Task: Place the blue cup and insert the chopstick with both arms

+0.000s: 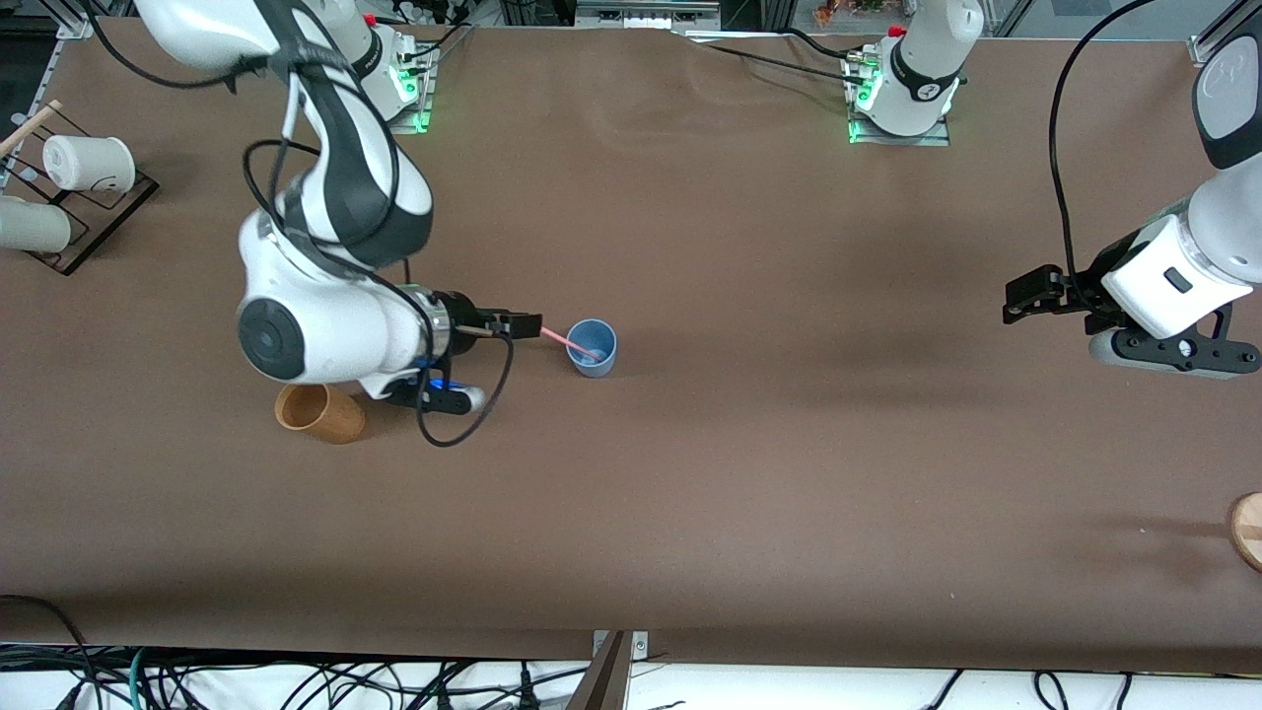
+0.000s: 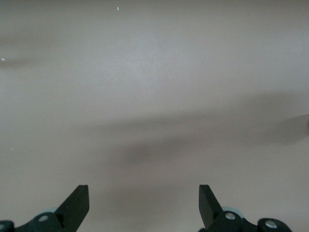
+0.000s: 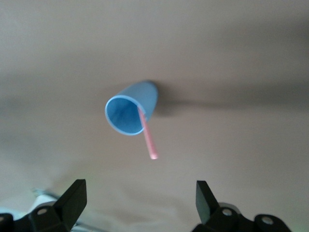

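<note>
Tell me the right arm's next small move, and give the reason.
Probably back the right gripper straight away from the blue cup, fingers kept apart. The chopstick already leans inside the upright cup, and the right wrist view shows open fingers clear of it. The left gripper waits open near its end of the table.

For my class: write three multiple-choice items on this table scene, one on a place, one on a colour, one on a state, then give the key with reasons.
1. Where is the chopstick?
A. in the blue cup
B. in the brown cup
C. flat on the table

2. What colour is the chopstick?
A. green
B. pale pink
C. black

3. How is the right pincer?
A. shut on the chopstick
B. shut on the blue cup
C. open, holding nothing

Key: A, its end leans inside over the rim; B, plain in both views; C, the right wrist view shows its fingers apart, clear of the stick.
</note>
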Available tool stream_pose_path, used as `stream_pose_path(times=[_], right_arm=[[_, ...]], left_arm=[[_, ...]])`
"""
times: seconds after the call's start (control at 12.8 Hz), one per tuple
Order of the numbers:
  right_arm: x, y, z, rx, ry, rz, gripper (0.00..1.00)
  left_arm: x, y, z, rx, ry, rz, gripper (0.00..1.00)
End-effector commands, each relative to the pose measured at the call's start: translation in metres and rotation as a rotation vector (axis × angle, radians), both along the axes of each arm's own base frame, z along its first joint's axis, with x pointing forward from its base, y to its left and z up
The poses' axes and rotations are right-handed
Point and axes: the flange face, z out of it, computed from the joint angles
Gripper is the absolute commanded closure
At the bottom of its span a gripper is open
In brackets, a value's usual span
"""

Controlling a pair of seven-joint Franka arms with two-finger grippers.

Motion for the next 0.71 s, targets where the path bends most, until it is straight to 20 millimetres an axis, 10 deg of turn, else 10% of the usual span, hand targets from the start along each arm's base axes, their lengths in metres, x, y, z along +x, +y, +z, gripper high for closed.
stream_pose_path(times=[0.0,0.47,0.63], right_arm=[[0.007,-0.043,0.042,-0.068,-0.125,0.073,0.0],[-0.015,-0.123,0.142,-0.266,-0.258,0.112,0.0],[-0.016,-0.141,0.149,-0.282,-0.256,0.087,0.0]], left_arm=[[0.004,-0.005,0.005,-0.019,-0.008,-0.012,0.0],[0.004,-0.007,0.004,-0.021,-0.006,-0.014,0.0],[0.004,-0.007,0.004,-0.021,-0.006,-0.014,0.0]])
